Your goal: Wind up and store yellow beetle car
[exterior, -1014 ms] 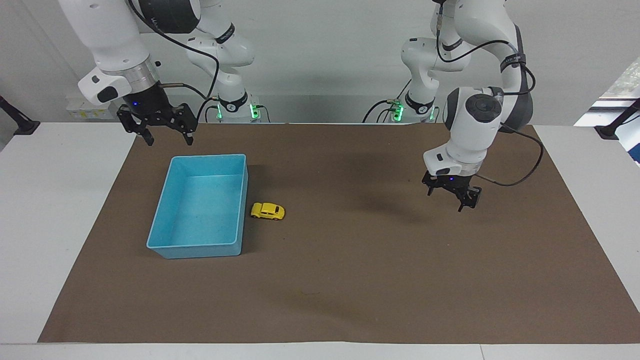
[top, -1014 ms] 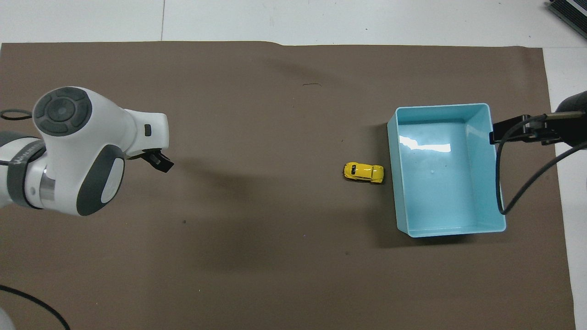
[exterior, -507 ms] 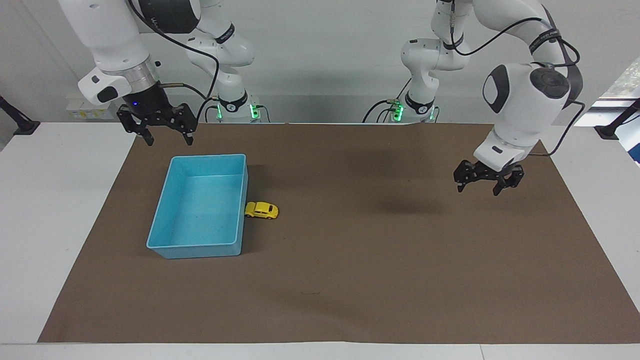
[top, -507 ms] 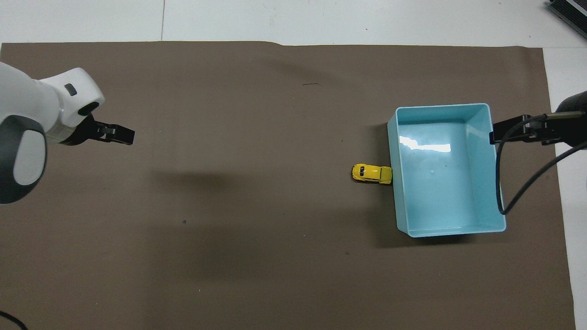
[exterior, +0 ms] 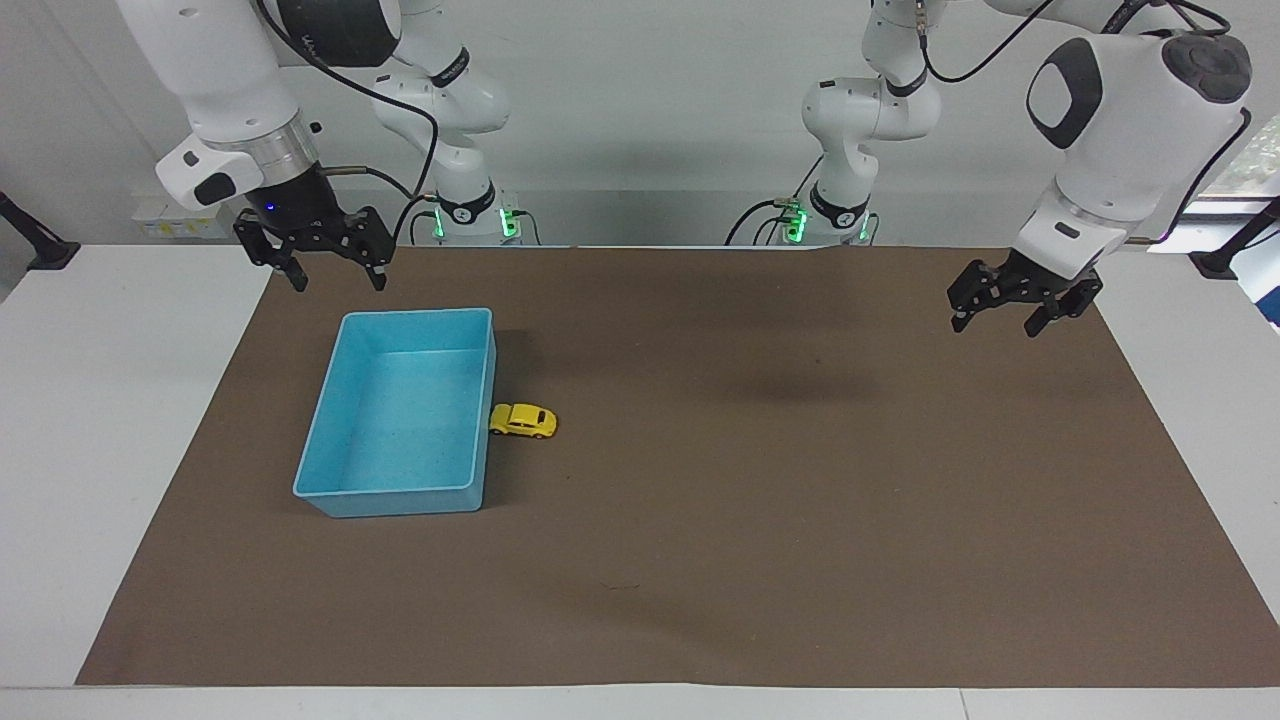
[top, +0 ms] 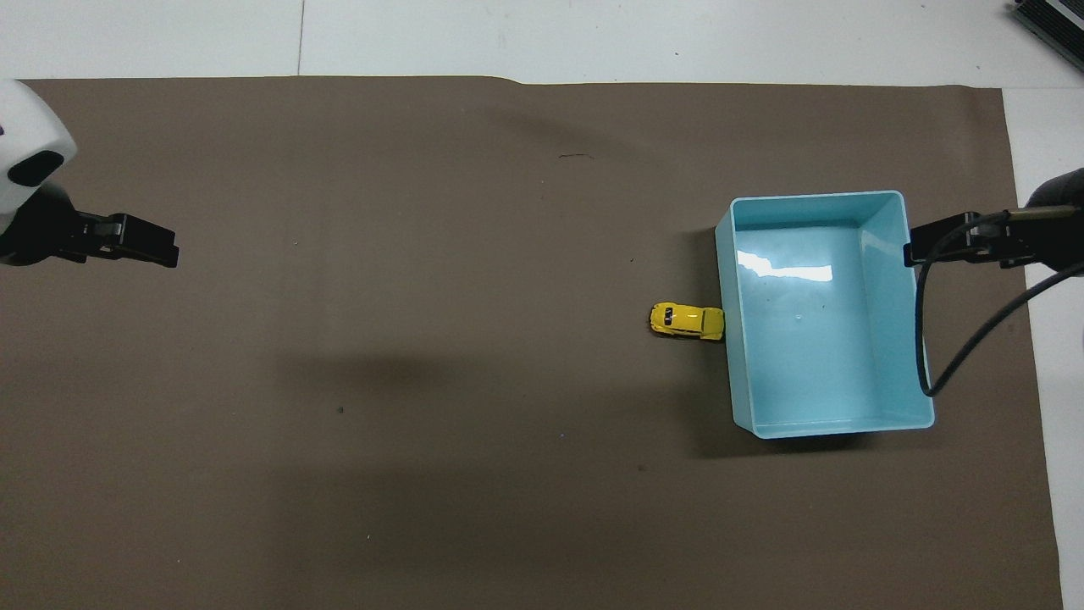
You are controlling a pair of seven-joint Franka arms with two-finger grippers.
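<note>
The yellow beetle car (exterior: pixel 523 421) stands on the brown mat, its nose against the outer wall of the light blue bin (exterior: pixel 335 490), on the bin's side toward the left arm's end of the table. It also shows in the overhead view (top: pixel 686 321), touching the bin (top: pixel 923 339). The bin is empty. My left gripper (exterior: pixel 995 327) is open and empty, up in the air over the mat near the left arm's end (top: pixel 161 251). My right gripper (exterior: pixel 340 286) is open and empty, raised high at the bin's end of the table.
The brown mat (exterior: pixel 760 520) covers most of the white table (exterior: pixel 110 420). A cable (top: pixel 931 356) from the right arm hangs over the bin's wall in the overhead view.
The car rolled into the bin's wall and has stood still since. My left gripper rose and drew away toward the left arm's end of the table. The right arm has not moved.
</note>
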